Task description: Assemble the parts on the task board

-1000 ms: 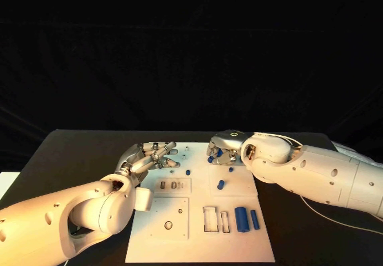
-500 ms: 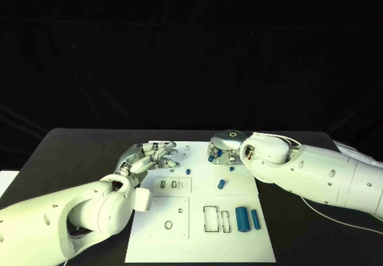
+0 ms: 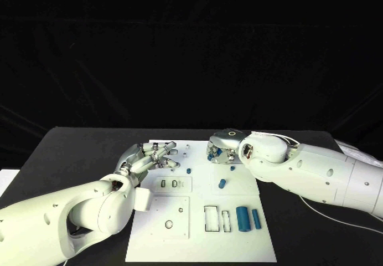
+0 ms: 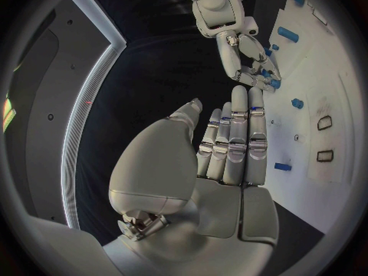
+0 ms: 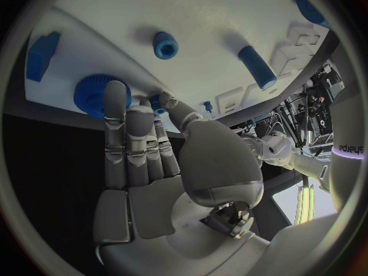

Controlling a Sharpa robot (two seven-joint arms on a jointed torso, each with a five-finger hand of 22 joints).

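A flat white rectangular task board (image 3: 239,244) is laid on the matte black table (image 3: 79,149), its long side running away from the robot. Its surface is smooth and is cut with shallow outlined recesses: two tall rectangular slots (image 3: 211,218) near the front, two small rounded slots (image 3: 168,183) on a raised square panel, and an oval hole (image 3: 168,224).

Beside the tall slots two smooth blue cylindrical parts (image 3: 247,217) are laid lengthwise, close together. A shorter blue cylindrical peg (image 3: 222,183) is seen tilted near the board's middle, with a small blue stud (image 3: 189,171) to its left.

The silver left hand (image 3: 151,157) is held over the board's far left corner with its fingers extended and close together; nothing is seen in it, so it is taken as open. In the left wrist view the fingers (image 4: 239,142) are stretched flat above the board's edge.

The silver right hand (image 3: 222,151) is set at the board's far edge. In the right wrist view its thumb and fingertips (image 5: 115,98) pinch a small blue peg, with a ribbed blue round gear-like part (image 5: 94,95) behind them at that edge. A blue ring-shaped stud (image 5: 165,45) and a blue block (image 5: 42,55) lie near it.

The front half of the board is left unobstructed; the far end is crowded by both hands.
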